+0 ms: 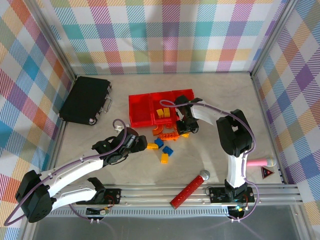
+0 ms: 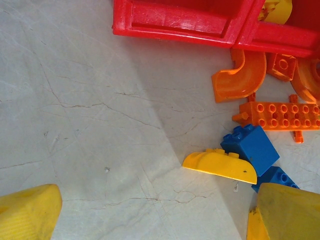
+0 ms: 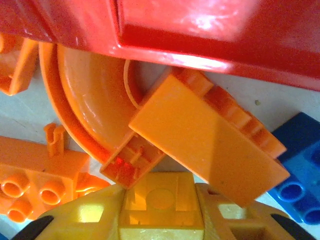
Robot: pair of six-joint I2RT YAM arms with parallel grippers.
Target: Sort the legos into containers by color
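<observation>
**Grey table (image 1: 225, 95), plaid walls (image 1: 160, 35): right pincer (image 1: 186, 132) clamped on a yellow brick (image 3: 160, 202)**

Mid-frame from above, I have that brick held just below the red containers (image 1: 137, 107), with orange legos (image 1: 169, 136) just beside it. Left of centre, my left pincer (image 1: 136, 145) stands spread wide. A curved yellow brick (image 2: 220, 165) lies just above its right-hand finger (image 2: 285, 212), untouched.

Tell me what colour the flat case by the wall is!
Black. The case shows best in the top external view.
</observation>
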